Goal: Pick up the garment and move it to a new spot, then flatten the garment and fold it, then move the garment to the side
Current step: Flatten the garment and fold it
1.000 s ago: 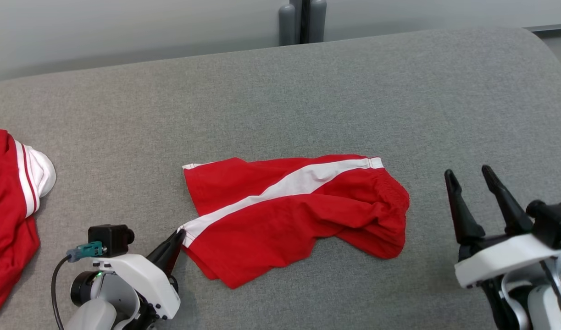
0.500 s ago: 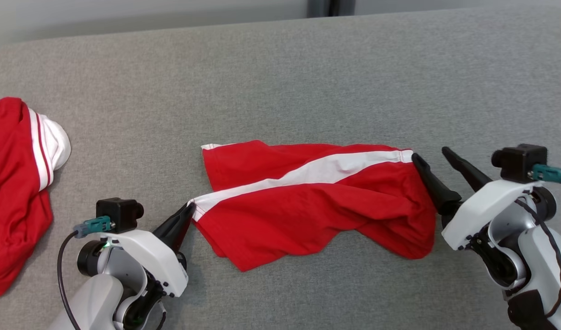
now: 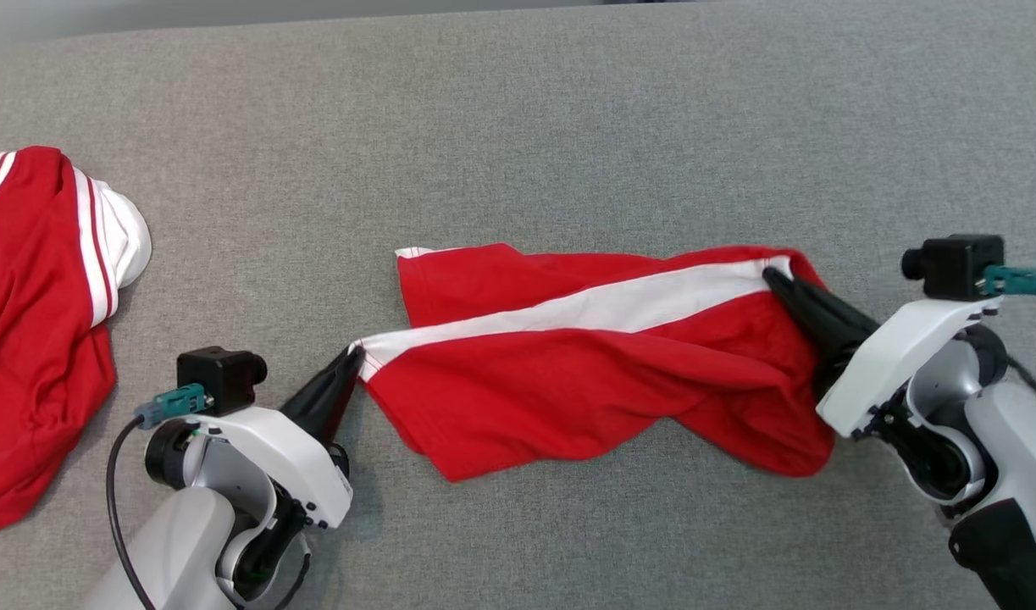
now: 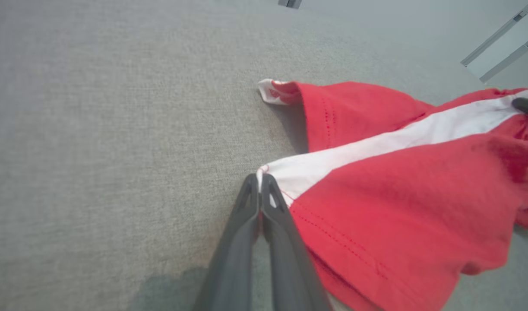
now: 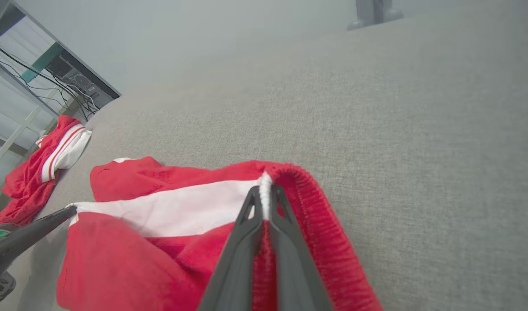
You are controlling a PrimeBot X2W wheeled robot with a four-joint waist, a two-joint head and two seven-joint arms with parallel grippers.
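Cloth of grey weave covered the wide surface (image 3: pixel 568 127), which ran from edge to edge in the head view. Across the middle of the frame lay the red shorts (image 3: pixel 585 390), stretched left to right. Their white stripe (image 3: pixel 619 305) ran from the hem corner at centre left up to the waistband at the right. A loose fold sagged toward the lower centre. At the far left edge sat a second red garment (image 3: pixel 35 339) with white bands, crumpled and well apart from the shorts. In the lower left of the frame the left gripper (image 3: pixel 354 360) was clenched on the hem corner where the stripe ended. The left wrist view showed its fingers pressed together on the white edge. At the right of the frame the right gripper (image 3: pixel 778 280) was clamped on the ribbed waistband at the stripe's other end, its fingers closed on the cloth in the right wrist view.
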